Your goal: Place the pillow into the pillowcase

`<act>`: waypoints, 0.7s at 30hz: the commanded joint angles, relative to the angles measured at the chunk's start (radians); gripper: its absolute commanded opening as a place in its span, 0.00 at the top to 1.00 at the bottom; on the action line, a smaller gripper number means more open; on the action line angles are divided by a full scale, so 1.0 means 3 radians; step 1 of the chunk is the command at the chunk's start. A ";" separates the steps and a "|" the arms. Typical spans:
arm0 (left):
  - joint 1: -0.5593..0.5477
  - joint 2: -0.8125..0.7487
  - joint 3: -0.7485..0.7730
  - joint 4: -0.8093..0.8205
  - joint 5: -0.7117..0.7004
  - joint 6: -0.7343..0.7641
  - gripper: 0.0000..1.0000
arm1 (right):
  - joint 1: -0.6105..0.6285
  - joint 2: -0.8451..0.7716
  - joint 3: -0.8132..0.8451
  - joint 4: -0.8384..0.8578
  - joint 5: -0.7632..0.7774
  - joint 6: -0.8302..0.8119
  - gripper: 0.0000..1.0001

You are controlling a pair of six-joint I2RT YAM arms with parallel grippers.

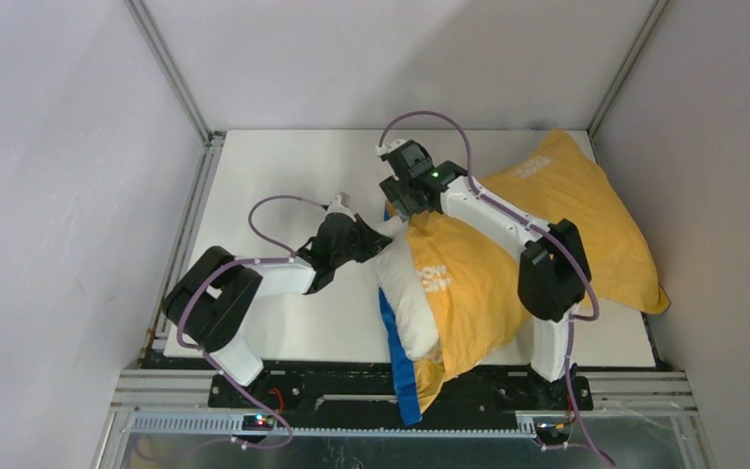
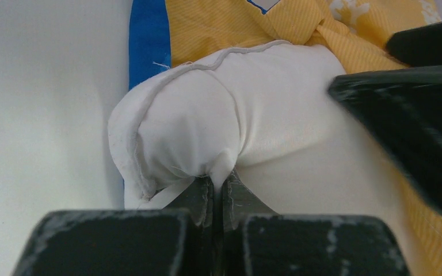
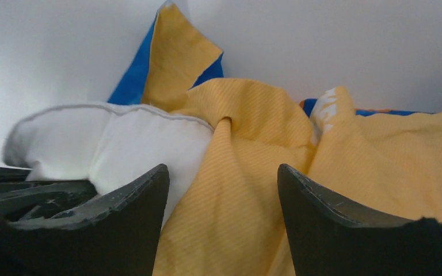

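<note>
Mostly, we see the pillow (image 1: pixel 405 293) sheathed: its right-hand bulk lies inside the pillowcase (image 1: pixel 566 210), which sprawls orange side up over the right half of the bench (image 1: pixel 283 176) and reaches the far right corner. One white end of the pillow sticks out of the pillowcase mouth near the middle of the bench, and a blue strip of the pillowcase hangs over the near edge below it. The left claw (image 1: pixel 376 237) meets that bare end from the left. In its wrist view we find the jaws pressed almost together on a small pinch of white pillow (image 2: pixel 253 115) cloth, the seam curving above them and orange pillowcase (image 2: pixel 218 29) cloth bunched behind. The right claw (image 1: pixel 402 200) sits close by, at the far side of the mouth. In its wrist view we see the jaws standing wide apart, with a ridge of orange pillowcase (image 3: pixel 380 161) lying loose between them and the pillow (image 3: pixel 126 144) beside the left-hand finger.
</note>
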 commanded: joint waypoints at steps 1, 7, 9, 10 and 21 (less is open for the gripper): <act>-0.0107 0.0020 -0.0118 -0.0235 0.0081 0.0087 1.00 | -0.0019 0.0211 0.0297 -0.0192 -0.0022 -0.0177 0.28; -0.0109 0.0009 -0.0125 -0.0198 0.0103 0.0093 1.00 | -0.0018 0.0537 0.0547 -0.0270 0.0104 -0.0191 0.32; -0.0107 -0.0001 -0.0128 -0.0191 0.0108 0.0088 1.00 | -0.0045 0.0612 0.0589 -0.0292 0.0200 -0.0178 0.38; -0.0105 -0.0014 -0.0128 -0.0188 0.0109 0.0088 1.00 | -0.0058 0.0642 0.0607 -0.0290 0.0248 -0.0178 0.40; -0.0109 -0.0100 -0.0133 -0.0200 0.0090 0.0134 1.00 | -0.0109 0.0923 0.0922 -0.0388 0.0233 -0.0138 0.80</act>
